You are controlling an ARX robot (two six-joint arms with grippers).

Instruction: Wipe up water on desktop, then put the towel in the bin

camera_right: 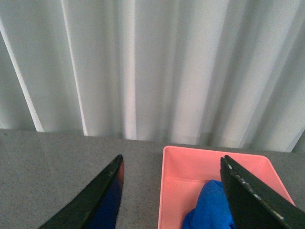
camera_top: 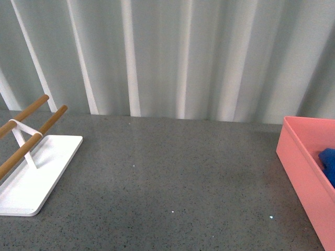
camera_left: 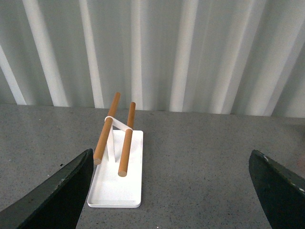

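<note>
Looking across the desktop (camera_top: 172,178), a dark grey speckled surface lies bare through the middle, with only a few tiny bright specks that may be glints or droplets; no clear puddle shows. Neither arm appears in the front view. At the near left sits a flat white tray (camera_top: 31,183) carrying two wooden rods (camera_top: 31,141) on a white stand. At the right edge stands the salmon-pink bin (camera_top: 303,172), and the royal-blue towel (camera_top: 328,163) lies inside it, bunched against the near end.

From the wrist cameras, the left gripper (camera_left: 171,191) has its dark fingers spread wide with nothing between them, facing the tray. The right gripper (camera_right: 171,191) is likewise spread wide and empty, looking down toward the bin (camera_right: 214,171) and the towel (camera_right: 209,205).

Judging from this, the task looks finished or nearly so. A good close would be lifting the right arm straight up, clear of the bin's thin rim, so the box is not nudged. Open room is generous across the centre; the tray and bin bound each side, and a pleated pale curtain (camera_top: 172,57) closes the far edge.
</note>
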